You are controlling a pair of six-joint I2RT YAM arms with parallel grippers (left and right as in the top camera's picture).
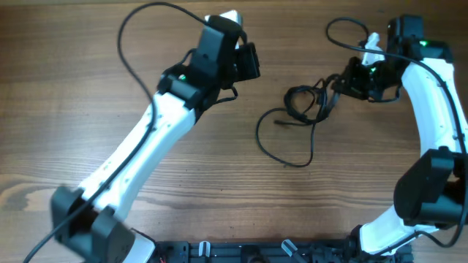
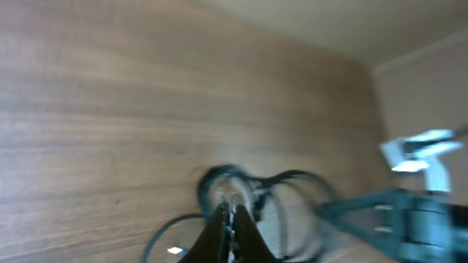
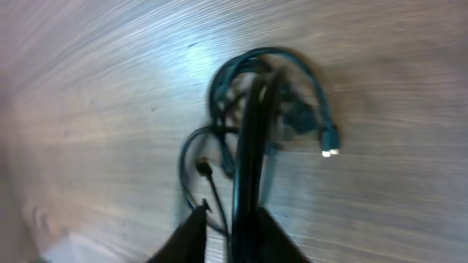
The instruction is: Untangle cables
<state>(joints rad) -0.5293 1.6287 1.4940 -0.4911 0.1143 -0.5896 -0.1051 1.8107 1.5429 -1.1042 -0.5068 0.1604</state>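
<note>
The cables (image 1: 307, 102) lie as a small black knot on the wooden table right of centre, with a loose loop (image 1: 281, 142) trailing toward the front. My right gripper (image 1: 342, 82) is at the knot's right side. In the right wrist view its fingers (image 3: 234, 213) stand apart with one straight black cord (image 3: 248, 131) running up between them to the knot (image 3: 270, 62). My left gripper (image 1: 248, 60) hovers left of the knot and clear of it. In the blurred left wrist view its fingers (image 2: 232, 212) are pressed together and empty, with the cables (image 2: 219, 179) beyond them.
Thicker black arm wires arc over the table at the back left (image 1: 131, 44) and back right (image 1: 344, 25). The right arm (image 2: 409, 212) shows in the left wrist view. A black frame (image 1: 256, 252) runs along the table's front edge.
</note>
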